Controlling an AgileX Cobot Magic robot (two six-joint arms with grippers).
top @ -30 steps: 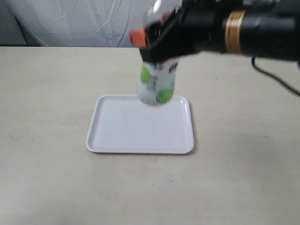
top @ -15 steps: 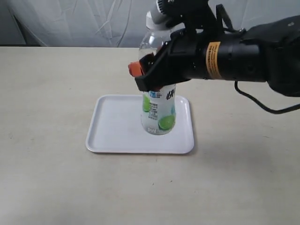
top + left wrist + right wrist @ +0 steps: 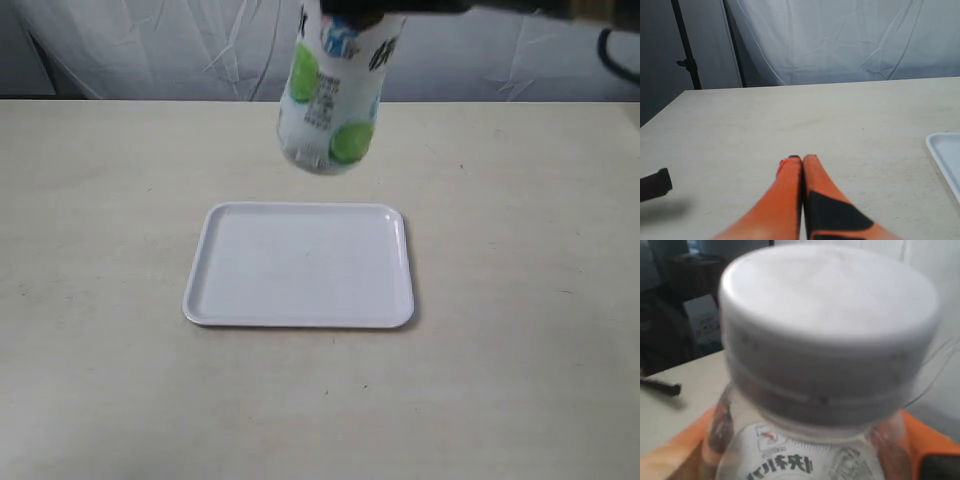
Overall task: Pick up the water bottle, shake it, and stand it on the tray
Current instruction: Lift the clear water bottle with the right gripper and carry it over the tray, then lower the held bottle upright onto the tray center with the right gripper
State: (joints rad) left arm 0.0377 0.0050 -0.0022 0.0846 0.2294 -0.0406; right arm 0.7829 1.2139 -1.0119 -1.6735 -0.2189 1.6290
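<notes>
The water bottle [image 3: 328, 105] hangs in the air above the far edge of the tray [image 3: 240, 290], tilted a little, its lime label facing me. Its upper part and my right gripper are cut off by the top of the exterior view. In the right wrist view the white cap [image 3: 827, 325] fills the picture, and orange fingers [image 3: 925, 440] press on both sides of the bottle's shoulder [image 3: 800, 455]. The white tray lies flat on the table. My left gripper [image 3: 801, 161] is shut and holds nothing, well above the table, with the tray's corner [image 3: 946, 156] off to one side.
The beige table [image 3: 100, 200] runs out on all sides of the tray. A white cloth backdrop [image 3: 150, 50] hangs behind it. A black cable [image 3: 618, 48] loops at the top right. A small black object [image 3: 655, 184] lies near the left gripper.
The bottle was low over the tray half a second ago; it has now swung up high, and the right arm has risen mostly out of the exterior view.
</notes>
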